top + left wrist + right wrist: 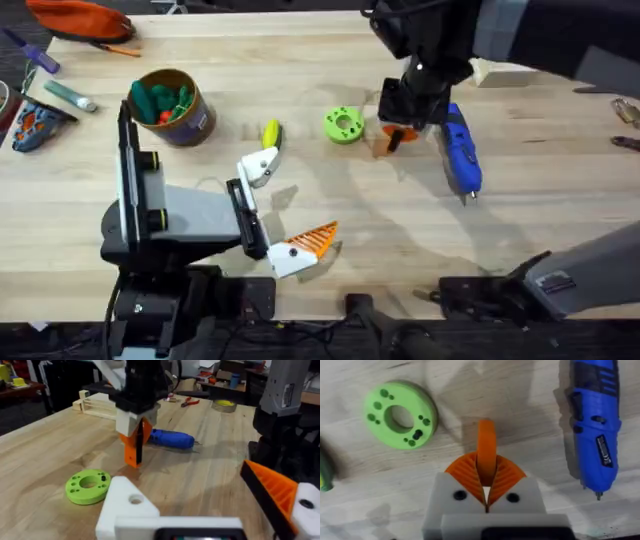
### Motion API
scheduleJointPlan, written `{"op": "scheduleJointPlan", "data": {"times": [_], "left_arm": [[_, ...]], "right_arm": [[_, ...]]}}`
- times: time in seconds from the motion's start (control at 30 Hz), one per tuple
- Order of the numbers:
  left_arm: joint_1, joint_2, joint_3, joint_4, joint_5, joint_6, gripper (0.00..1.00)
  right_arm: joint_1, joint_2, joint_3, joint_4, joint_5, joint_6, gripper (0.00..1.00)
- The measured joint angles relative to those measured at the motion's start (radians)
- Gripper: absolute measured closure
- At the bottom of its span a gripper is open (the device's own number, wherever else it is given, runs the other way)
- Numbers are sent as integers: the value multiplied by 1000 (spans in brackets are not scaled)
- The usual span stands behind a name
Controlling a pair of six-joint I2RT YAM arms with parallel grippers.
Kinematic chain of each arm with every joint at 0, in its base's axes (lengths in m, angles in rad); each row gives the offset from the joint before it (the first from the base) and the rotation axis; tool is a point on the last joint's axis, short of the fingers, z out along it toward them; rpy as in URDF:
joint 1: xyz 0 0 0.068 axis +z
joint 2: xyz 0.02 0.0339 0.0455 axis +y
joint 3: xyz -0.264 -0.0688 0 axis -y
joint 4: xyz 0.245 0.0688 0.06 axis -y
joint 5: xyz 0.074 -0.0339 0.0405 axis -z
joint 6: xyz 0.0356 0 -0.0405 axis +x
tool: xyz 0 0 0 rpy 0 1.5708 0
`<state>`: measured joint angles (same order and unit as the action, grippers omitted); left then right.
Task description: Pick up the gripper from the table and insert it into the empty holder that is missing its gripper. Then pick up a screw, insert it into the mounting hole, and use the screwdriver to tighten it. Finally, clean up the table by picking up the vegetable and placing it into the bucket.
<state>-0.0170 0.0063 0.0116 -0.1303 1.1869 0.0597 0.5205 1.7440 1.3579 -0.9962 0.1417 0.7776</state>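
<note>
Right end effector [486, 491] pinches the gripper [486, 452] between its two orange pads, thick end pointing away from the wrist; in the left wrist view it hangs thick end down, at or just above the desk [330, 215], between the green disc [343, 125] and the screwdriver [460, 150]. Gripped at its thin end, probably so the free end can go into the holder.

Left end effector [285, 210] spread, holding nothing, held above the front part of the desk, facing the work. One side carries an orange finger [315, 238]; the other is the bare white holder [260, 165], its hole facing up in the left wrist view. Likely parked steady to receive the part.

Vegetable [271, 133] lies on the desk just beside the holder, not yet binned. Bucket [172, 108] far left.

Count: 1 loose gripper, 1 holder, 1 screwdriver, 1 disc, 1 bucket holding green and orange toys (number unclear), 1 yellow vegetable. Loose screws: cannot tell
</note>
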Motion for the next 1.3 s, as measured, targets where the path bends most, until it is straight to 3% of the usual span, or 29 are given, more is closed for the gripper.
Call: {"op": "scheduleJointPlan", "data": {"times": [0.5, 0.7, 0.87, 0.9, 0.97, 1.13, 1.3], "left_arm": [[0, 0, 0, 0, 0, 0, 12], [0, 0, 0, 0, 0, 0, 12], [0, 0, 0, 0, 0, 0, 12], [0, 0, 0, 0, 3, 0, 12], [0, 0, 0, 0, 3, 0, 12], [0, 0, 0, 0, 3, 0, 12], [0, 0, 0, 0, 3, 0, 12]], "right_arm": [[66, -342, -2, 78, -2, -27, 987], [63, -456, -128, 237, -88, -36, 988], [29, -519, -294, 432, -274, -64, 988], [-14, -548, -405, 594, -442, -80, 988], [-46, -560, -470, 702, -562, -84, 989], [-109, -569, -576, 850, -815, -91, 989], [-133, -569, -642, 940, -994, -90, 989]]}}
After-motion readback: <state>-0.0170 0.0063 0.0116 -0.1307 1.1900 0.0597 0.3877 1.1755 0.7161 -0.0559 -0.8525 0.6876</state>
